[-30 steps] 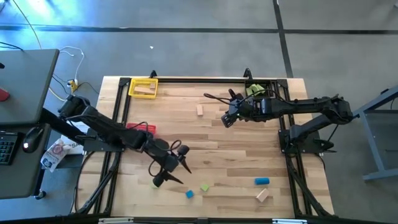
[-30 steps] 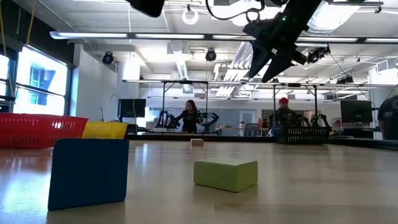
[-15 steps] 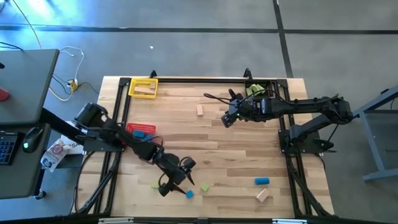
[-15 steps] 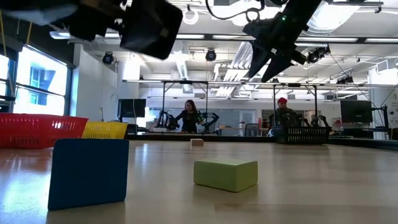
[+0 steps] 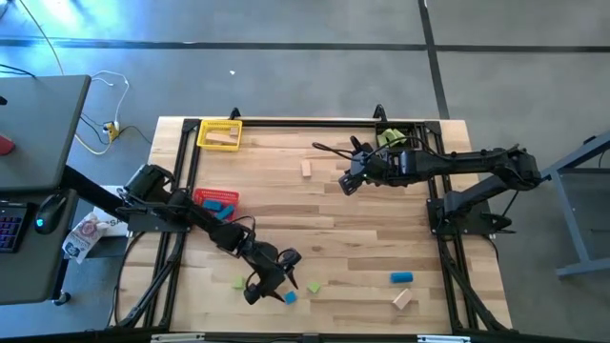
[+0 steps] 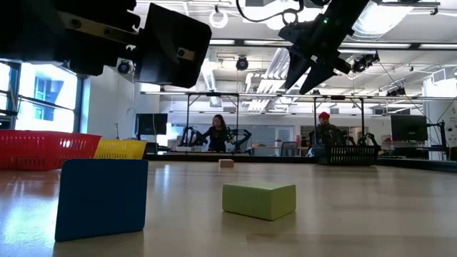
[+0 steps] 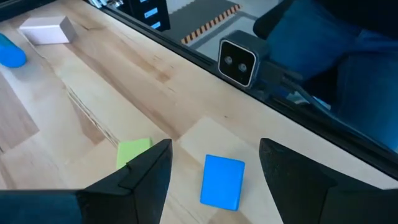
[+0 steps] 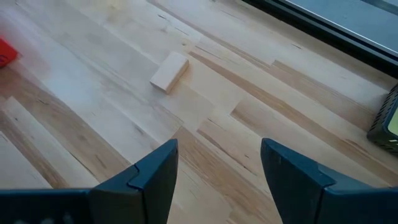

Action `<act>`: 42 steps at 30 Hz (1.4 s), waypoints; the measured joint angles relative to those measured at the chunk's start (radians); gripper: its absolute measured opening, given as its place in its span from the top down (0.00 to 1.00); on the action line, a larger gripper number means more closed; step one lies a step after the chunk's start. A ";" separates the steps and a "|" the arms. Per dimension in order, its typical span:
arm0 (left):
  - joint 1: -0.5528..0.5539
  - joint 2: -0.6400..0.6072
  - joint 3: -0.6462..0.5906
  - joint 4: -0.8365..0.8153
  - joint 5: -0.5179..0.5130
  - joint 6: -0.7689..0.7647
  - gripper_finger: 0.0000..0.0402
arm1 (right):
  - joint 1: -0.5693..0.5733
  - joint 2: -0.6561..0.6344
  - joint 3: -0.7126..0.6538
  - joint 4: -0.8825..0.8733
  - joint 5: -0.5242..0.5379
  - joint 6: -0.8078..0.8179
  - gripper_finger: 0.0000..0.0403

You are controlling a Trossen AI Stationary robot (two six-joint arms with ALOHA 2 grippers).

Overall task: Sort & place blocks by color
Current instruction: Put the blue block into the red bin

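Note:
My left gripper (image 5: 278, 283) hangs open just above the table near its front edge. Seen from the left wrist, a blue block (image 7: 222, 182) lies flat between and just past the two fingers, and a light green block (image 7: 134, 151) lies beside it. From table height the blue block (image 6: 101, 198) and the green block (image 6: 258, 198) stand close to the camera, with my left gripper (image 6: 175, 46) dark above them. My right gripper (image 5: 345, 183) waits open in the air at the far right; a tan block (image 8: 169, 71) lies on the table ahead of it.
A yellow bin (image 5: 219, 133) with tan blocks stands far left, a red bin (image 5: 217, 200) with blue blocks at the left, a black bin (image 5: 391, 138) far right. Loose on the table are a second green block (image 5: 238, 283), a blue bar (image 5: 401, 277) and tan blocks (image 5: 402, 298) (image 5: 307, 169).
My left gripper has come down and moved toward the table's near edge and a little to the right, closing in on the blue block, with its fingers still open. My right arm has kept still. No block has moved.

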 joint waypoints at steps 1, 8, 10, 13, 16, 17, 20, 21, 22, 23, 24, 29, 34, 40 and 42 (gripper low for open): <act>0.000 0.000 0.000 0.000 0.000 0.002 0.43 | 0.000 0.000 0.000 0.000 0.000 0.000 0.47; 0.000 0.000 0.000 0.003 0.000 0.002 0.43 | 0.000 0.000 0.000 0.000 0.006 0.006 0.47; 0.000 0.000 0.000 0.004 0.000 0.002 0.43 | 0.000 0.000 0.000 0.001 0.012 0.017 0.47; 0.000 0.000 0.000 0.004 0.001 0.002 0.43 | 0.000 0.000 0.000 0.001 0.020 0.018 0.47; 0.000 0.000 0.000 0.015 0.000 0.004 0.43 | 0.000 0.000 0.000 0.001 0.020 0.018 0.47; 0.000 0.000 0.001 0.016 0.000 0.010 0.43 | 0.000 0.000 0.000 0.001 0.020 0.018 0.47; 0.000 0.000 0.042 -0.036 0.000 0.016 0.43 | 0.000 0.000 0.000 0.002 0.020 0.018 0.47; 0.000 0.000 0.070 -0.070 0.000 0.010 0.43 | 0.000 0.000 0.000 0.003 0.020 0.018 0.47; 0.002 0.000 0.102 -0.115 0.000 0.009 0.43 | 0.000 0.000 0.000 0.005 0.020 0.018 0.47; 0.003 0.000 0.136 -0.164 -0.001 0.010 0.43 | 0.000 0.000 0.000 0.006 0.020 0.018 0.47; 0.003 0.000 0.169 -0.210 -0.001 0.010 0.43 | 0.000 0.000 0.000 0.009 0.020 0.018 0.47; 0.001 0.050 0.281 -0.345 -0.002 0.029 0.43 | 0.000 0.000 0.000 0.015 0.017 0.018 0.47; -0.019 0.078 0.290 -0.362 -0.003 0.120 0.43 | 0.000 0.000 -0.001 0.019 0.001 0.018 0.47; -0.025 0.112 0.292 -0.355 -0.005 0.124 0.43 | 0.000 0.000 -0.001 0.021 -0.006 0.018 0.47; -0.027 0.135 0.289 -0.363 -0.003 0.124 0.43 | 0.000 0.000 -0.001 0.022 -0.006 0.018 0.47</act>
